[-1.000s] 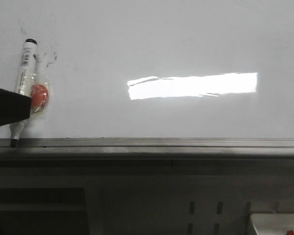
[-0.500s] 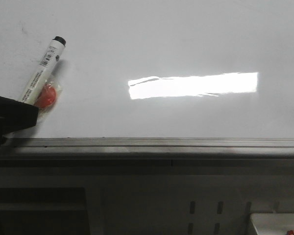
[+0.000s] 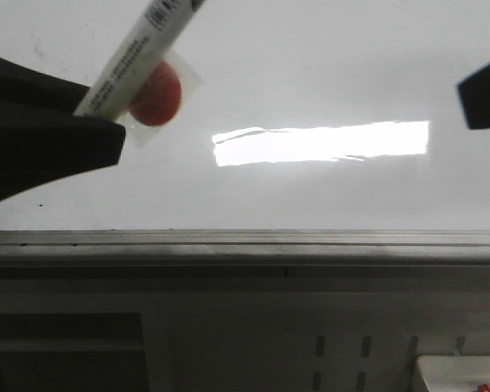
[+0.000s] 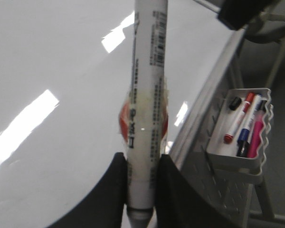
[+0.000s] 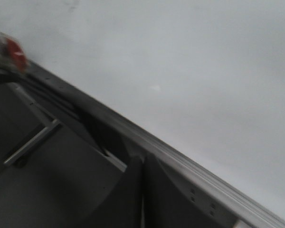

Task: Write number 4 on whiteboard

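The whiteboard (image 3: 310, 65) fills the upper front view, glossy white with a bright rectangular glare and a grey edge rail (image 3: 245, 238). No number 4 shows on it. My left gripper (image 4: 142, 190) is shut on a white marker (image 4: 147, 95) that has a barcode label and a red tag taped to it. In the front view the marker (image 3: 139, 53) slants up to the right from the dark left gripper (image 3: 106, 122), its top end out of frame. My right gripper (image 5: 142, 190) is shut and empty above the board's rail; a dark part of it shows at the front view's right edge (image 3: 483, 91).
A grey perforated panel (image 3: 343, 351) lies below the rail. A white holder (image 4: 242, 137) with several markers hangs on it, and its corner shows in the front view (image 3: 461, 374). The whiteboard also shows in the right wrist view (image 5: 190, 61).
My left gripper has risen and come closer to the camera with the marker, which now tilts more to the right. The right gripper has entered at the right edge.
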